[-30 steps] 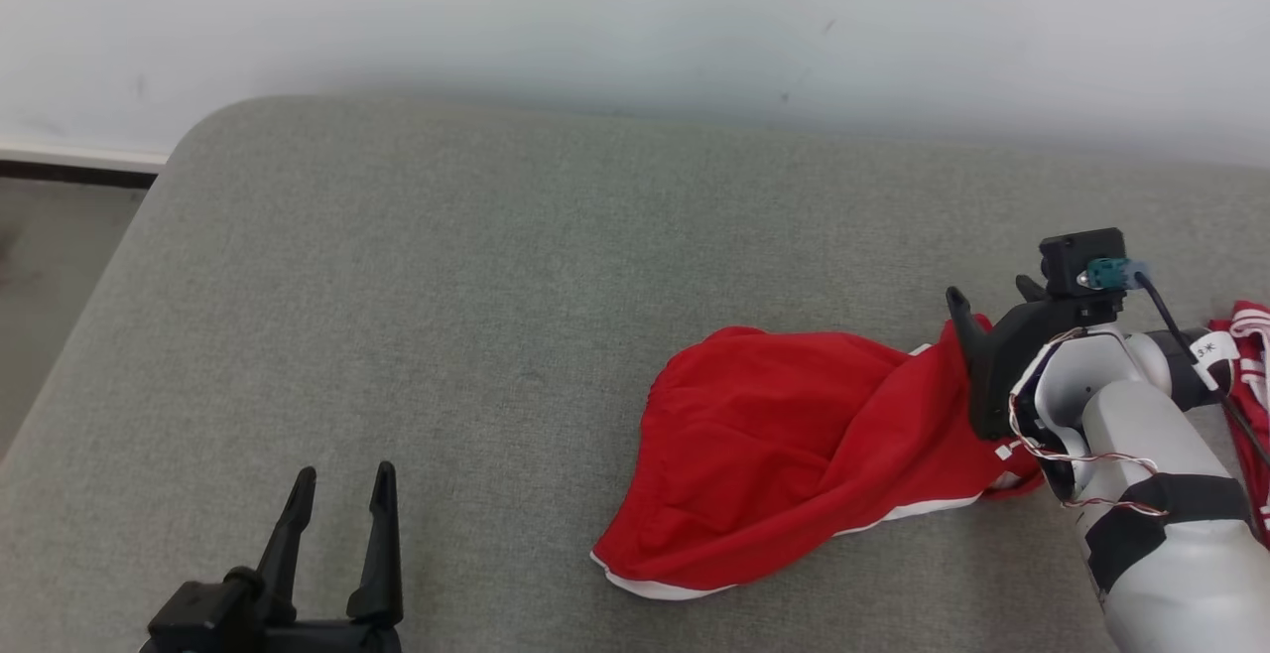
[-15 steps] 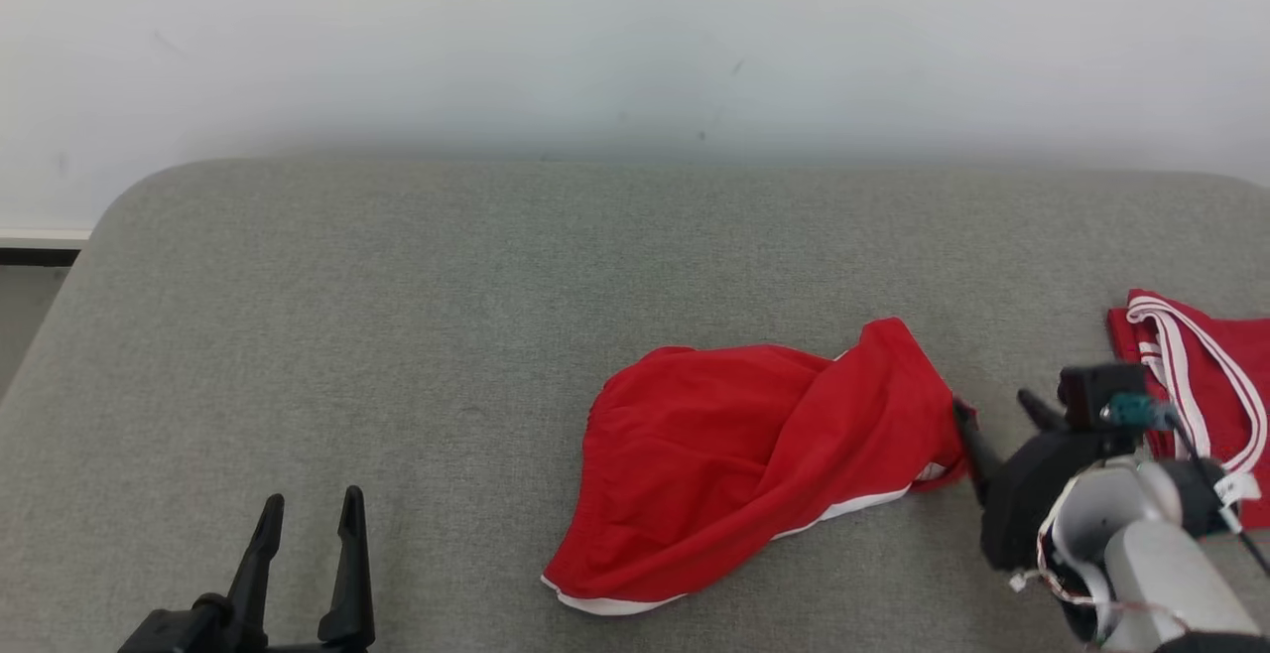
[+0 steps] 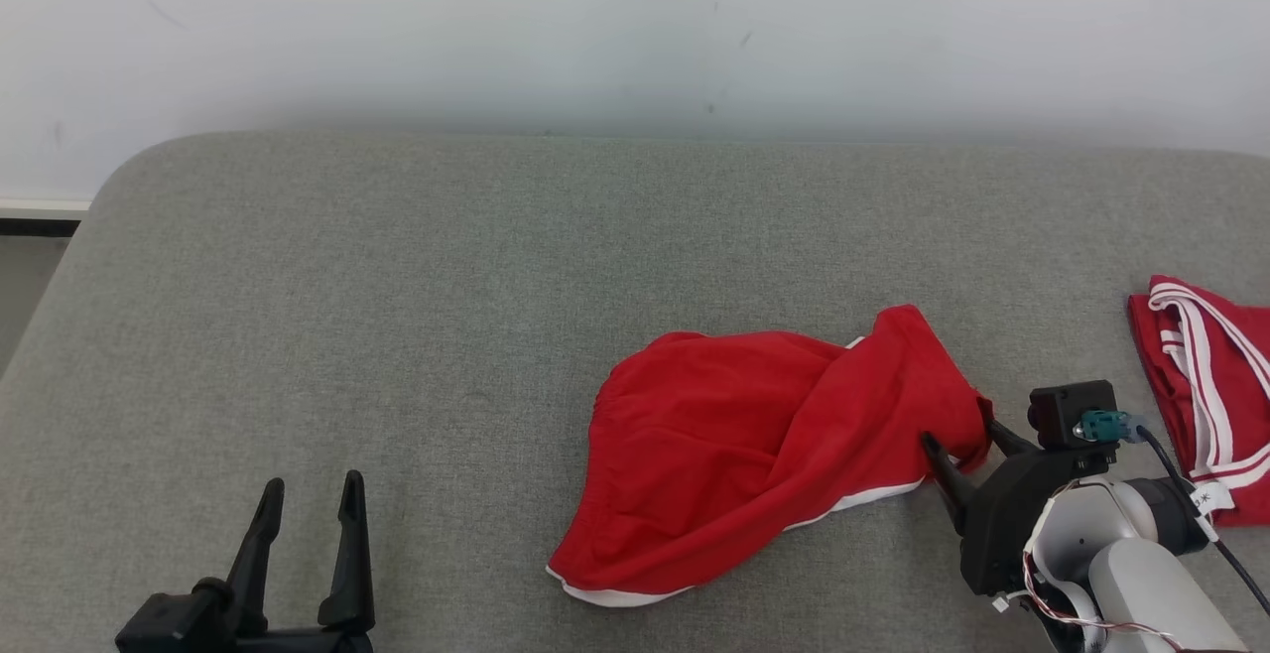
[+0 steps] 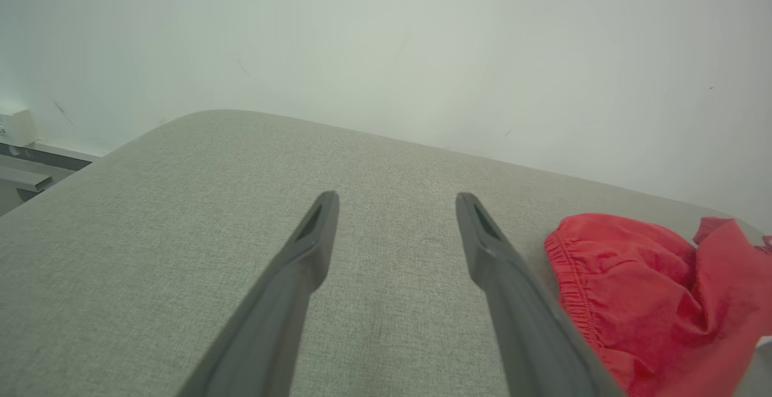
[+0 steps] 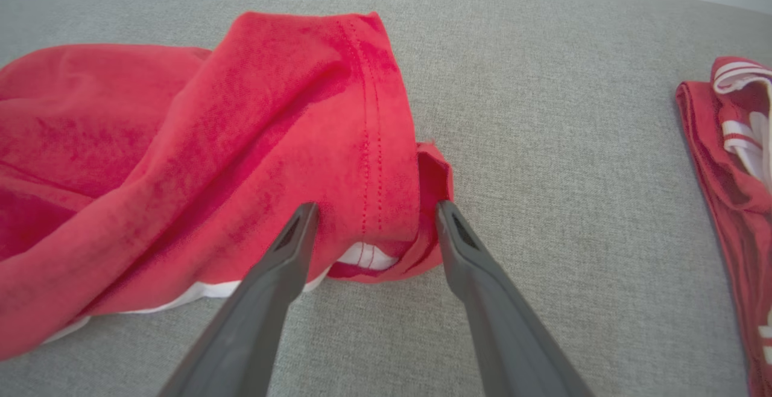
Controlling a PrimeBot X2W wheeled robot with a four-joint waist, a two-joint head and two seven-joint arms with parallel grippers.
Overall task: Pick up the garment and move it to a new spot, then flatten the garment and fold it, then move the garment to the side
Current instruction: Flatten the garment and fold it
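The garment point(image 3: 754, 445) is a red pair of shorts with white trim, lying crumpled on the grey cushion point(image 3: 397, 286). My right gripper point(image 3: 960, 435) is open at the garment's right end. In the right wrist view the garment point(image 5: 181, 143) fills the left half, and my right gripper point(image 5: 377, 207) has its fingertips on either side of the stitched hem, low over the cushion. My left gripper point(image 3: 313, 482) stands open at the lower left, well apart from the cloth. In the left wrist view my left gripper point(image 4: 396, 195) holds nothing, with the garment point(image 4: 639, 288) to its right.
A second red piece with white stripes point(image 3: 1206, 385) lies at the far right edge of the cushion, also seen as a striped red piece point(image 5: 730, 143) in the right wrist view. A pale wall point(image 3: 635, 28) runs behind. The cushion's rounded left edge point(image 3: 60, 266) drops to the floor.
The head view has shifted. My right gripper drew back off the garment's right end, then came forward to the hem again. The garment lies about where it was. The left gripper has stayed put.
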